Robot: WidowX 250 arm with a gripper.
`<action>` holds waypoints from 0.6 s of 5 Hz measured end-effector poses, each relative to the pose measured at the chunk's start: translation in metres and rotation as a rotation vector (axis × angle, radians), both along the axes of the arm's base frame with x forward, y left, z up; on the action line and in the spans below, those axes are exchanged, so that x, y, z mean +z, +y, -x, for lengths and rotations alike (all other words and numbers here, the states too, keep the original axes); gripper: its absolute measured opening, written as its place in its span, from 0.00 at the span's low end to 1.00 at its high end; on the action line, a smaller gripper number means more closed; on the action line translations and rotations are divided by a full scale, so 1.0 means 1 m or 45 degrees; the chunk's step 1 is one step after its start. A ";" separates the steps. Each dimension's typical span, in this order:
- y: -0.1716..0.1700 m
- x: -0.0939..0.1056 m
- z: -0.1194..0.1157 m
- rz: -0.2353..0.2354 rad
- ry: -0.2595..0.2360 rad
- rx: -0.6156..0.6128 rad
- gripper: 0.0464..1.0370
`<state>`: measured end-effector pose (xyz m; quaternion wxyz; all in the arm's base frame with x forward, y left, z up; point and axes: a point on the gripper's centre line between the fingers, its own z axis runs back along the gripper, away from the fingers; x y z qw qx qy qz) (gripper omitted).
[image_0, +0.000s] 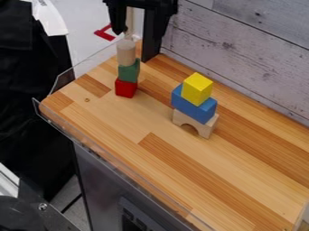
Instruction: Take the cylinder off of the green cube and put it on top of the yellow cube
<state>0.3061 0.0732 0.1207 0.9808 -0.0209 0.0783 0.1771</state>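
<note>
At the top edge, my gripper (138, 32) hangs open above the left stack, with its fingers apart and nothing held between them. The beige cylinder (126, 53) stands upright on the green cube (128, 72), just below the gripper in the view. Under the green cube is a red cube (126, 88). To the right, the yellow cube (197, 90) rests on a blue block (194, 105), which lies across a wooden arch block (195, 124). The yellow cube's top is bare.
Both stacks stand on the wooden tabletop (138, 158). A whitewashed plank wall (247, 54) runs along the back right. Clear low edging (109, 151) borders the table's left side. A red object (105, 33) lies beyond the far left corner.
</note>
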 end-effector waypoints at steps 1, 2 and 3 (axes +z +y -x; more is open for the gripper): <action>0.000 -0.013 0.003 0.015 0.057 0.002 0.96; 0.006 -0.014 0.000 0.016 0.056 0.018 0.96; 0.014 -0.013 -0.005 0.001 0.056 0.042 0.96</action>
